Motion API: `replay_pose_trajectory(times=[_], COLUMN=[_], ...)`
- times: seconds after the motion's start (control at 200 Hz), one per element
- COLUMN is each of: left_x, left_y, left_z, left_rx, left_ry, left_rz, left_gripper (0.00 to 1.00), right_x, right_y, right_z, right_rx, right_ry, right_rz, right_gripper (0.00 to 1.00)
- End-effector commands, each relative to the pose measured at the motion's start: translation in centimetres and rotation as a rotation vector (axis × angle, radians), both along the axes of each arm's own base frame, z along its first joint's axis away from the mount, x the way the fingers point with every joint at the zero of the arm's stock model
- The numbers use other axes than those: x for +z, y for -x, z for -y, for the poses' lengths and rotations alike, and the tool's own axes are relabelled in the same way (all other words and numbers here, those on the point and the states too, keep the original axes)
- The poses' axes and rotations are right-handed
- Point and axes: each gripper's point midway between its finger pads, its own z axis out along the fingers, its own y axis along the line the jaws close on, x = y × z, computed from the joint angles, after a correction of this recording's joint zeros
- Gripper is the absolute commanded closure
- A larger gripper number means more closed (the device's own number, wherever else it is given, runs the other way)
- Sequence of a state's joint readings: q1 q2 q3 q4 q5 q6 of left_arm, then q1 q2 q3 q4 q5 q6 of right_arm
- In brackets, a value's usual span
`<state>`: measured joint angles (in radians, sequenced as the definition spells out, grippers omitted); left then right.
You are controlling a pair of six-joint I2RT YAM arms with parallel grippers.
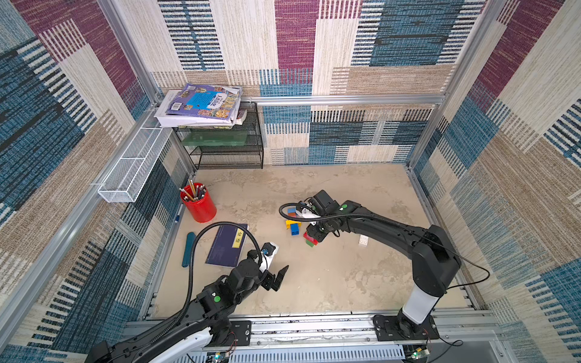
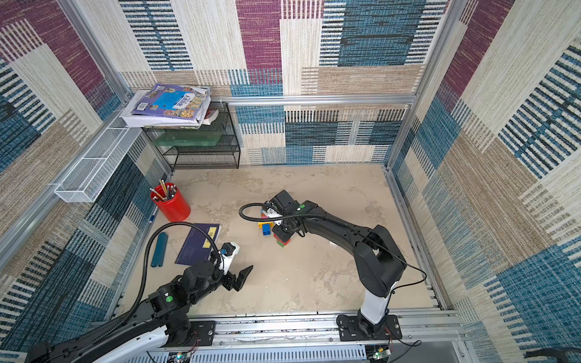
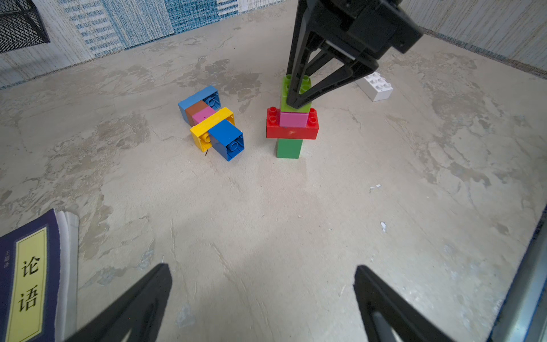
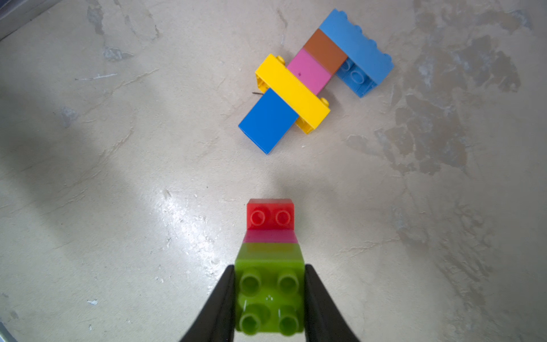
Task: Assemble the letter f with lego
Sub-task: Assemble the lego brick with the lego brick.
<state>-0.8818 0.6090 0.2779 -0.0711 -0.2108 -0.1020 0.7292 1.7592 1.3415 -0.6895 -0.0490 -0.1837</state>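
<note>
Lime-green brick (image 4: 270,302) tops an upright stack (image 3: 291,127), pinched by the right tool (image 4: 269,269); left tool (image 3: 261,268) gapes wide, empty

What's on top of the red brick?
A pink brick sits on the red brick, and a lime brick tops that, pinched by the right claw. The pink one covers the red brick's middle studs.

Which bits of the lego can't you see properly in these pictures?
- The standing tower: in both top views, the right arm covers its upper bricks.
- The dark green bottom brick: hidden in the right wrist view by the bricks stacked on it.
- The lime green brick, held by the right gripper: slightly blurred there, too close to the camera.
- The white brick: one end covered by that gripper in the left wrist view.
</note>
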Motion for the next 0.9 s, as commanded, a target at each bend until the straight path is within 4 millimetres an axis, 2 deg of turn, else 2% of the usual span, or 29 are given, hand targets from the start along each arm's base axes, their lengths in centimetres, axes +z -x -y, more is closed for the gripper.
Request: replay_pose_trajectory(times=[0.0, 0.255, 0.331, 0.581, 0.896], left_x=[0.6, 0.6, 0.6, 0.6, 0.6], left_y=[-0.3, -0.3, -0.2, -0.3, -0.3], left_z=[0.1, 0.1, 0.1, 0.0, 0.0], left_rx=[0.009, 0.009, 0.009, 0.010, 0.010], left_ry=[0.015, 0.013, 0.013, 0.014, 0.014], left_rz=[0.017, 0.017, 0.016, 0.017, 0.017], left_gripper=[0.01, 0.01, 0.01, 0.01, 0.01], right_x=[-1.3, -5.2, -5.6, -3.7, -1.3], right_y=[0.7, 2.7, 2.9, 2.3, 3.4], right_z=[0.3, 1.1, 1.3, 1.3, 0.3], right_rx=[0.009, -0.007, -0.011, -0.012, 0.051], right_ry=[0.027, 0.059, 0.062, 0.017, -0.040], right_rz=[-0.044, -0.158, -0.165, -0.138, -0.116], right_gripper=[0.66, 0.67, 0.67, 0.67, 0.66])
